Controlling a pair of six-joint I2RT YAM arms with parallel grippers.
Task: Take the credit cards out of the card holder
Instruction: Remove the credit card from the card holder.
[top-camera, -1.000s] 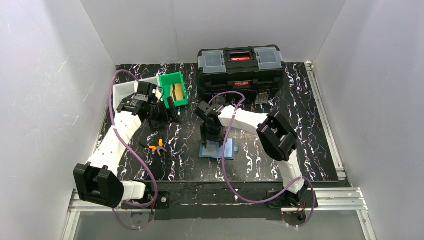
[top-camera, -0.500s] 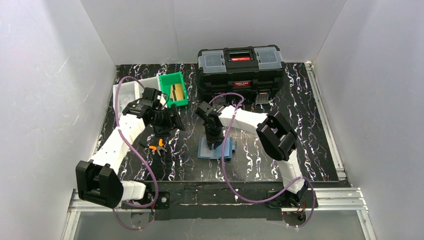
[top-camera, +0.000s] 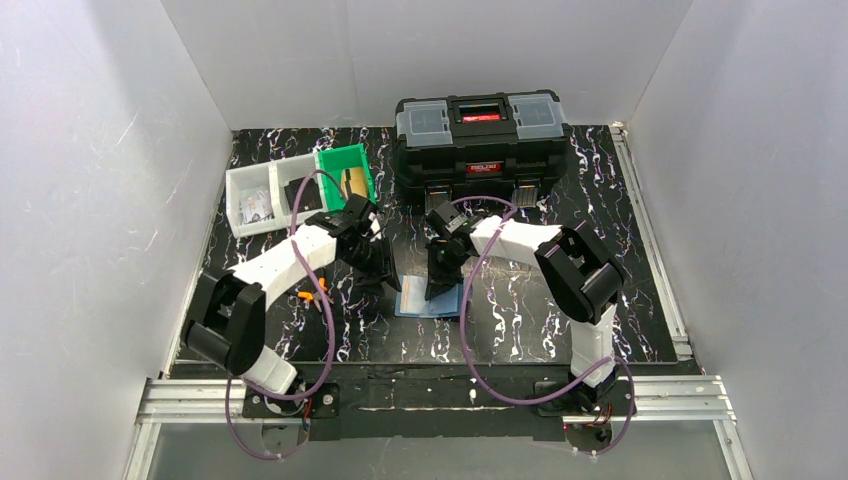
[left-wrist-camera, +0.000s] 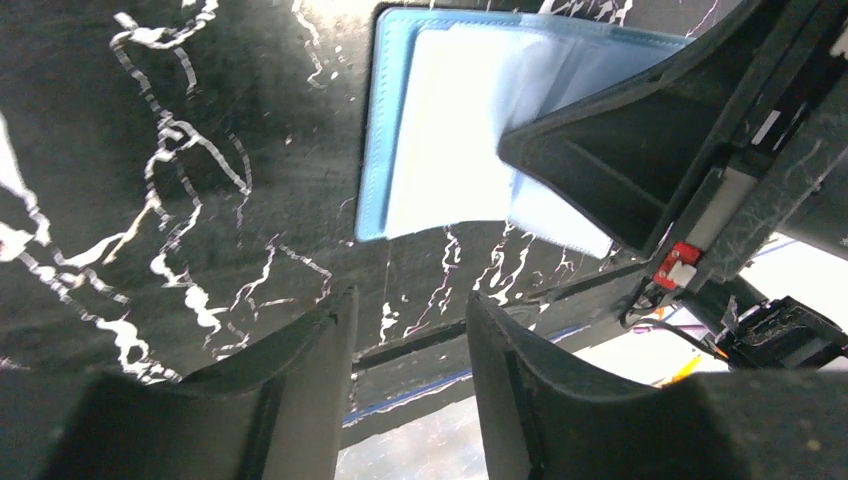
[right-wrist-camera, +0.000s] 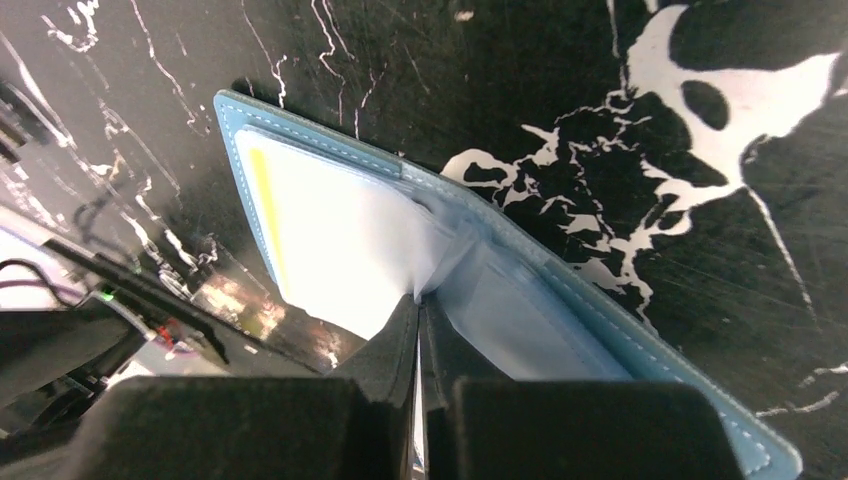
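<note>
- Card holder (top-camera: 422, 305) lies open on the black marbled counter (top-camera: 530, 300); glare hides what its pockets hold.
- Right tool (right-wrist-camera: 418, 312): fingers together, pinching a pale, glossy inner flap, blurred.
- Left tool (left-wrist-camera: 410, 308): fingers apart, empty, near the stitched blue edge.

With left gripper (left-wrist-camera: 408, 308) parted, right gripper (right-wrist-camera: 418, 303) pinches closed.

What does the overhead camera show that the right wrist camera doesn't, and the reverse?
Only overhead: the black toolbox, green bin, white tray, and the whole left arm and right arm. Only right wrist: its fingers pinched shut on a pale inner flap of the card holder, plus a yellow stripe on one panel. Both: the open blue card holder on the marbled table.
</note>
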